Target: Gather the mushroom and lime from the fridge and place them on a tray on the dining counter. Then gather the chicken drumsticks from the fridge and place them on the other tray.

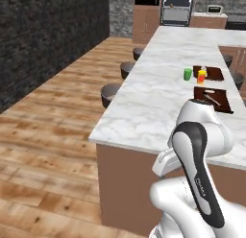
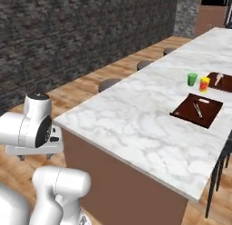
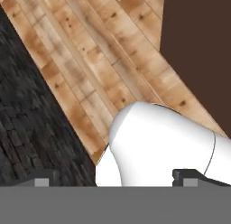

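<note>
The pincer (image 3: 115,178) is wide open and holds nothing; in the hand view its two dark tips stand far apart at 6 o'clock, and past them are the robot's own white body, wood floor (image 3: 90,51), a dark stone wall at 9 o'clock and the brown side of the counter at 1 o'clock. The arm is tucked in low next to the counter, likely because the robot is just driving and has nothing to carry yet. In the left base view the dining counter (image 1: 153,98) runs from the middle up to 1 o'clock. On it lie two dark brown trays. The near tray (image 1: 214,99) at 3 o'clock has a thin thing like a knife or fork lying in it; I cannot tell which. The far tray (image 1: 210,73) is just behind it and also holds something small and pale that I cannot make out. Beside the far tray stand a green cup (image 1: 188,74) and a small orange and yellow thing (image 1: 202,76). The trays wait there for the food. No mushroom, lime or drumsticks lie on them, so those are probably still in the fridge, and the job has hardly begun.
</note>
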Robot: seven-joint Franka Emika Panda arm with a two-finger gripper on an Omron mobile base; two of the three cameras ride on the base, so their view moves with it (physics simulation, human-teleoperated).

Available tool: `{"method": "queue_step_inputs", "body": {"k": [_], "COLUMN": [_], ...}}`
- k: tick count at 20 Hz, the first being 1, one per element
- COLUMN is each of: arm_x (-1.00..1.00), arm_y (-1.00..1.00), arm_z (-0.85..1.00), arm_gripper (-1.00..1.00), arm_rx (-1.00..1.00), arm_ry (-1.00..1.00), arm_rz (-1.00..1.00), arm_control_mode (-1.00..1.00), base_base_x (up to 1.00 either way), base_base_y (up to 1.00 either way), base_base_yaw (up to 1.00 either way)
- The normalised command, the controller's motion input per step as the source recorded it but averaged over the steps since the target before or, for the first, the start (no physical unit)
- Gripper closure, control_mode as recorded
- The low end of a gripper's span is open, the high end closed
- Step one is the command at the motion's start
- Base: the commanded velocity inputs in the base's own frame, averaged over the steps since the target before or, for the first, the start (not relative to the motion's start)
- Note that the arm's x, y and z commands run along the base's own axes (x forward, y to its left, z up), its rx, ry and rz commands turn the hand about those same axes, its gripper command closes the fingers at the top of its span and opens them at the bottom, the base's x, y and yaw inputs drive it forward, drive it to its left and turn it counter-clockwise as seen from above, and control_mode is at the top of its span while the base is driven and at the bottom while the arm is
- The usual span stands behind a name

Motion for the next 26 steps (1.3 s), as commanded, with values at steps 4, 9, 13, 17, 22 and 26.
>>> {"method": "queue_step_inputs", "body": {"k": [4, 9, 13, 17, 22, 26], "arm_x": [0.00, 0.00, 0.00, 0.00, 0.00, 0.00], "arm_y": [0.00, 0.00, 0.00, 0.00, 0.00, 0.00], "arm_z": [0.00, 0.00, 0.00, 0.00, 0.00, 0.00], "arm_gripper": [-1.00, -1.00, -1.00, -1.00, -1.00, -1.00], "arm_rx": [0.00, 0.00, 0.00, 0.00, 0.00, 0.00], "arm_ry": [0.00, 0.00, 0.00, 0.00, 0.00, 0.00], "arm_rz": [0.00, 0.00, 0.00, 0.00, 0.00, 0.00], "arm_control_mode": [1.00, 1.00, 1.00, 1.00, 1.00, 1.00], "base_base_x": [0.61, 0.50, 0.52, 0.62, 0.67, 0.68], "base_base_y": [1.00, 1.00, 1.00, 1.00, 1.00, 1.00], "base_base_yaw": [-0.16, -0.17, -0.21, -0.31, -0.33, -0.33]}}
